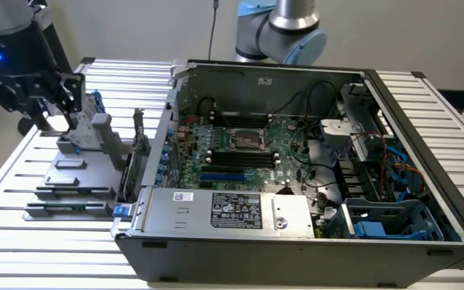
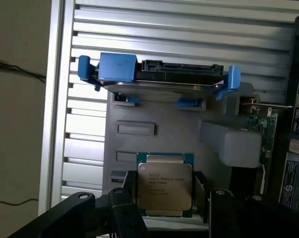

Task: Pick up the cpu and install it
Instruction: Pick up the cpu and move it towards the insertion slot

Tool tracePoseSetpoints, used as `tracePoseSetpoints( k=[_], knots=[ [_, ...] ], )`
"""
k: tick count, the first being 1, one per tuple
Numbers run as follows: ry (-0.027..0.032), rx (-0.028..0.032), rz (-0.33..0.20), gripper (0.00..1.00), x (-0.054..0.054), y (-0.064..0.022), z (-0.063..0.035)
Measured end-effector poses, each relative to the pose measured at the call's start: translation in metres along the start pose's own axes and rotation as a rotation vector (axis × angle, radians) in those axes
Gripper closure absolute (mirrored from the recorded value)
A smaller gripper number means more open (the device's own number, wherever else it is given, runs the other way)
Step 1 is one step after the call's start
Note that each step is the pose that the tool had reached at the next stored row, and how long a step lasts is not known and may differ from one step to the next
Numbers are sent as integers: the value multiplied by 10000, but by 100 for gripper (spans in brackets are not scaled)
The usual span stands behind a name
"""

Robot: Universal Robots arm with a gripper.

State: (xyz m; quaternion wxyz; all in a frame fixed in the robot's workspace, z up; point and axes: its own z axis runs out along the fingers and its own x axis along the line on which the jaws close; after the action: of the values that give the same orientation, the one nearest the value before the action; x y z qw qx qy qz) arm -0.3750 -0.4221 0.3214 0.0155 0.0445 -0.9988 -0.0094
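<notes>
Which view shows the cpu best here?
The wrist view: the cpu is face up between the fingers, its printed lid plain. In the exterior view it cannot be made out in the gripper.

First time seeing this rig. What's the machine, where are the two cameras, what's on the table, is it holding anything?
The machine is one grey-and-blue robot arm with a black two-finger gripper at its end. One picture comes from a camera off the arm; the other from a camera on the wrist, looking past the fingers. On the slatted aluminium table stands an open dark metal computer case with a green motherboard inside. Beside it, toward the exterior view's left, a grey parts tray holds a silver drive with blue brackets. The gripper is closed on the cpu, a small square chip with a dull silver top.
</notes>
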Motion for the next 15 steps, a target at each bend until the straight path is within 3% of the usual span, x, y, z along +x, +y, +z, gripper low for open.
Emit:
tracePoseSetpoints(
  k=[7,15],
  knots=[
    [1,1,1,45,-245,-19,-180],
    [1,10,0,45,-535,-39,-304]
  ],
)
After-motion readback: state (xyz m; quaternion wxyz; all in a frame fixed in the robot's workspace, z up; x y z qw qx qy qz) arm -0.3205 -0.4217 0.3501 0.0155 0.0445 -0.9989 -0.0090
